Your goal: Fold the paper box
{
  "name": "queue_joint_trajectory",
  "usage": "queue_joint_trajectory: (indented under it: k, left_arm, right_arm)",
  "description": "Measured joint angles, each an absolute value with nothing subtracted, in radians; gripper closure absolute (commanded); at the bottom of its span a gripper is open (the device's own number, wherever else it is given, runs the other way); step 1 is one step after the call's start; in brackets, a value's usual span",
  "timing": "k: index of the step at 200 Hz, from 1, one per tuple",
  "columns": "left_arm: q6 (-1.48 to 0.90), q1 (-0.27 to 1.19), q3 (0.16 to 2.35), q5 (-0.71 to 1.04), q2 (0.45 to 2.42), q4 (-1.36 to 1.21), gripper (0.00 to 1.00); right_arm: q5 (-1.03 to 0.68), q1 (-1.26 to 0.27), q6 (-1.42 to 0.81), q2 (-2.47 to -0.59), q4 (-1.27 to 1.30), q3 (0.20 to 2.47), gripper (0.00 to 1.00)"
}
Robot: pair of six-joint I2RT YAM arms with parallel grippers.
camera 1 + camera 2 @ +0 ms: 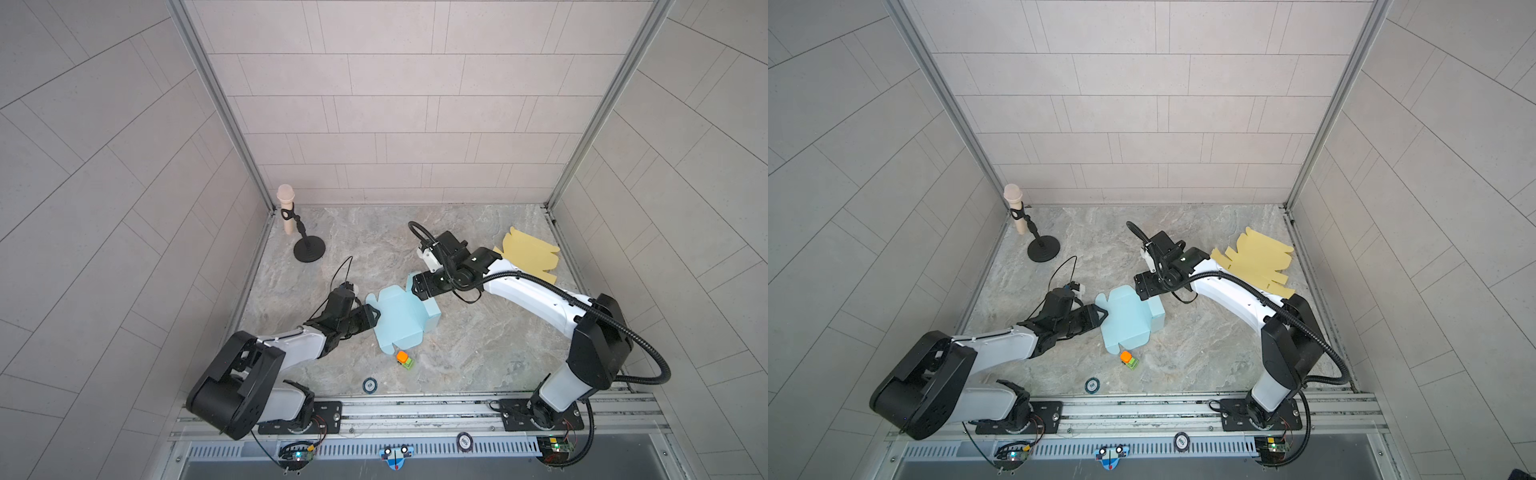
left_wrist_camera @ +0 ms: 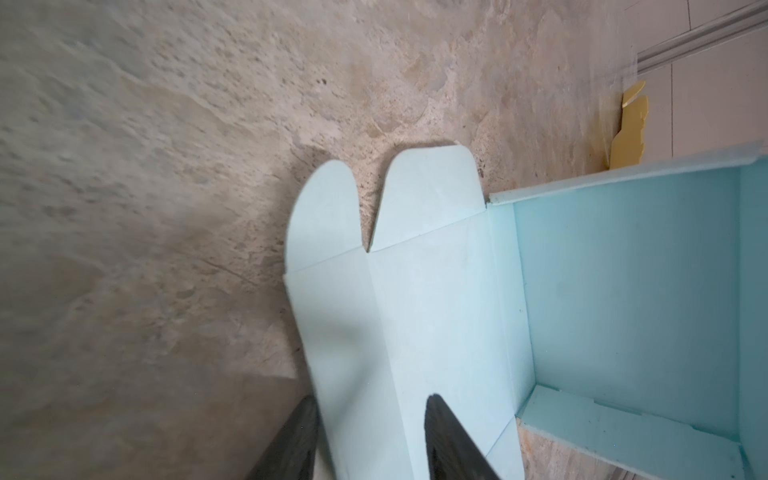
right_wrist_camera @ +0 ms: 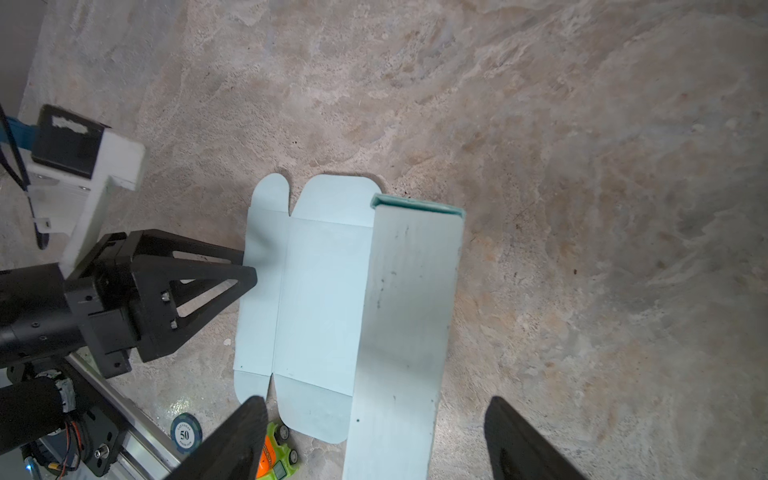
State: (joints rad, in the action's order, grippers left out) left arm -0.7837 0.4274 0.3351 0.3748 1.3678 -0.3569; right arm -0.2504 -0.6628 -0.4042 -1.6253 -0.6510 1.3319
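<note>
- Grip advice: left fingers (image 2: 446, 440) should close squarely on the outer side panel, mid-length, then swing it up along the crease without dragging the sheet.
- Left fingers are half spread astride that panel's edge, one over the sheet, the other at or under it; no firm pinch shows.
- Right fingers (image 3: 232, 440) are spread wide, holding nothing, over the already raised wall; contact unclear.
- Bracing that wall would likely help.
- Paper box (image 1: 399, 316) lies mid-tabletop (image 1: 478, 353), partly folded, other flaps flat.
- Toy car (image 1: 405, 360) sits just beside the near flap; avoid nudging it.
</note>
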Motion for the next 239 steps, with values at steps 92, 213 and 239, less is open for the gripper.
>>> queue_joint_trajectory:
  k: [92, 213, 239]
  left_arm:
    - [-0.902, 0.453, 0.324, 0.410, 1.430, -0.489, 0.63]
    - [-0.976, 0.485, 0.362, 0.403, 1.393, -0.490, 0.87]
    - [-0.973, 0.485, 0.390, 0.390, 1.349, -0.433, 0.89]
  right_arm:
    - [-0.280, -0.663, -0.427, -1.625, -0.596, 1.262, 0.16]
    - [-0.265, -0.651, -0.427, -1.599, -0.579, 1.229, 0.16]
    - [-0.263, -0.647, -0.427, -1.583, -0.582, 1.209, 0.16]
